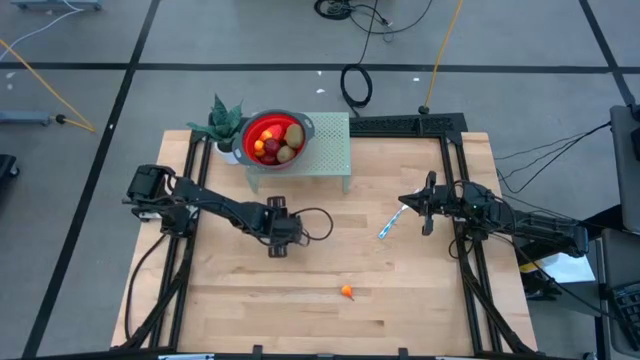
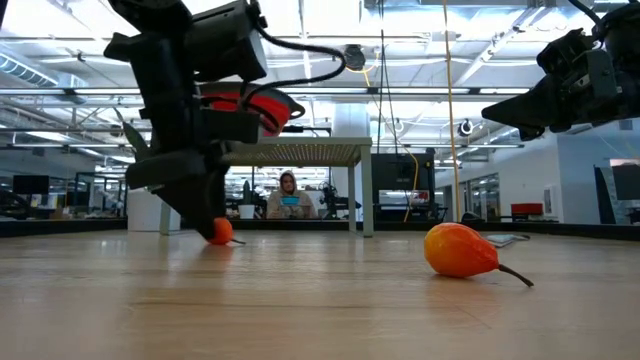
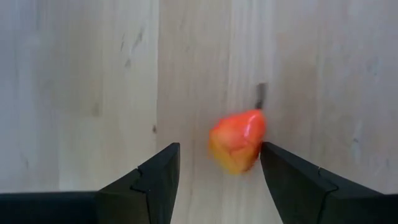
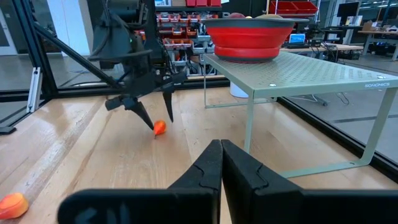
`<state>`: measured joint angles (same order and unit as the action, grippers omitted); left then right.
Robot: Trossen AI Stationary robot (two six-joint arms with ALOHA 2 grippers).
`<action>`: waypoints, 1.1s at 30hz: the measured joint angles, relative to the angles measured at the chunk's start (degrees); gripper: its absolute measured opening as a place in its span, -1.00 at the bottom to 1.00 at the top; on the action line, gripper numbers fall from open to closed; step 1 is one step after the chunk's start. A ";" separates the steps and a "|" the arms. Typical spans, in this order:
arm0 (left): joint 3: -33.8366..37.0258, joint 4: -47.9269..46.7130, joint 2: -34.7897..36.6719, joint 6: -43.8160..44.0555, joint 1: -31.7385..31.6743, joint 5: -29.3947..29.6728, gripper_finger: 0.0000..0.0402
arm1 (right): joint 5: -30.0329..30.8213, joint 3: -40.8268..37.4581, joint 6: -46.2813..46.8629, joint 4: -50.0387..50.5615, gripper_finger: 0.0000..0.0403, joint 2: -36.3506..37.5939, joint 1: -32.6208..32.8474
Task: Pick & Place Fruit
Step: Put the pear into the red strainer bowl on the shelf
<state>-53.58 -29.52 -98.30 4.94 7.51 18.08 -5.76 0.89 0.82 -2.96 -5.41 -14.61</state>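
Left gripper [image 3: 217, 180] down at the tabletop, jaws spread wide, straddling a small orange fruit [image 3: 237, 140]. The piece sits off-centre between the fingers, touching or nearly touching one finger [image 3: 292, 180], with clear wood between it and the other. Nothing gripped yet.

Judgement: step in hand is the pick. Centre the jaws over the fruit before closing, close slowly; it is small and rounded and may squirt out sideways.

Farther off, a second orange fruit [image 1: 346, 292] lies loose on the table [image 1: 420, 300], well apart.

Beyond, red bowl [image 1: 275, 138] on the green stand [image 1: 330, 150], already holding several fruits.

Right gripper [image 4: 221, 163] waits at the far side, fingers closed, empty.
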 joint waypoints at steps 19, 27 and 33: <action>0.00 4.46 0.00 -8.89 -3.87 -6.74 0.11 | 0.00 -0.01 0.00 0.01 -1.00 -0.02 -0.01; -0.12 4.16 -1.40 -9.34 -5.01 -9.96 0.11 | 0.00 -0.01 0.00 0.02 -1.00 -0.02 -0.01; -0.31 4.28 -2.21 -8.94 -4.61 -9.81 0.11 | 0.02 0.00 0.00 0.21 -1.00 -0.02 -0.02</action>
<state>-53.89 -25.24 -100.51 -4.00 2.90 8.27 -5.74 0.89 0.82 -2.75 -5.43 -14.63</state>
